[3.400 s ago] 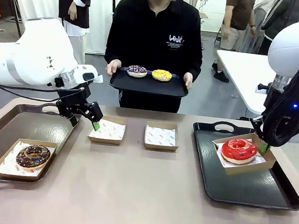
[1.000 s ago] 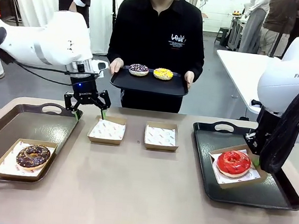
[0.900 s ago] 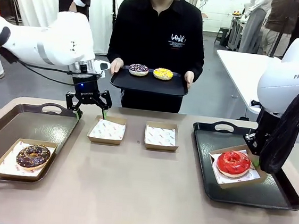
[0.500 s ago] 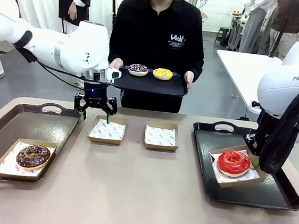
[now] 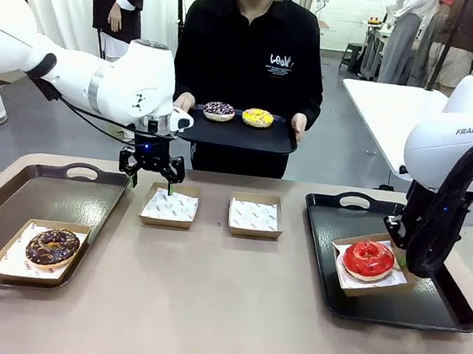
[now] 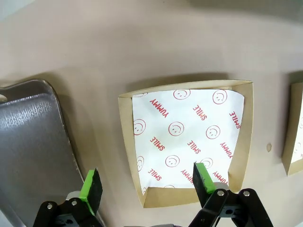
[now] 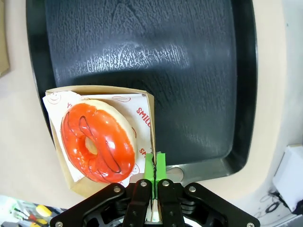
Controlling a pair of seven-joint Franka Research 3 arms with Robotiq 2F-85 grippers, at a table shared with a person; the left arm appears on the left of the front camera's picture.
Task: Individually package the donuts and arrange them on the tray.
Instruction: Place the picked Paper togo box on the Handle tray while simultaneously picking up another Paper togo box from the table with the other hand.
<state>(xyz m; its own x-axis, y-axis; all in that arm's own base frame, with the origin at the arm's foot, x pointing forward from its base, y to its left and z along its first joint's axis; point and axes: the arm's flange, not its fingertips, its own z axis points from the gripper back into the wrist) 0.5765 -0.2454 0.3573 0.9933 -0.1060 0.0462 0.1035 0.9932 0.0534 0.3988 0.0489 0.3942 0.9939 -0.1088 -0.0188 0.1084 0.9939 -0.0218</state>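
- Your tan table (image 5: pixel 221 319) carries four shallow cardboard boxes, each lined with white paper.
- Near the middle of the far edge you have two side by side, slightly apart: the left box (image 5: pixel 170 206), its paper printed SMILE and YUMMY in red, and the centre box (image 5: pixel 255 215).
- You'll find a third box (image 5: pixel 5 264) toward the front left corner and a fourth box (image 5: pixel 373 289) toward the right edge.
- A person (image 5: pixel 249 60) in a black top stands at the far edge.

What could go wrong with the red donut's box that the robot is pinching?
1. The right gripper pinches just one thin wall of the box, so the box might bend or tip and the red donut could slide out.
2. The left gripper hangs open above the empty box, one finger by the grey tray; lowering, it might bump that tray's rim.
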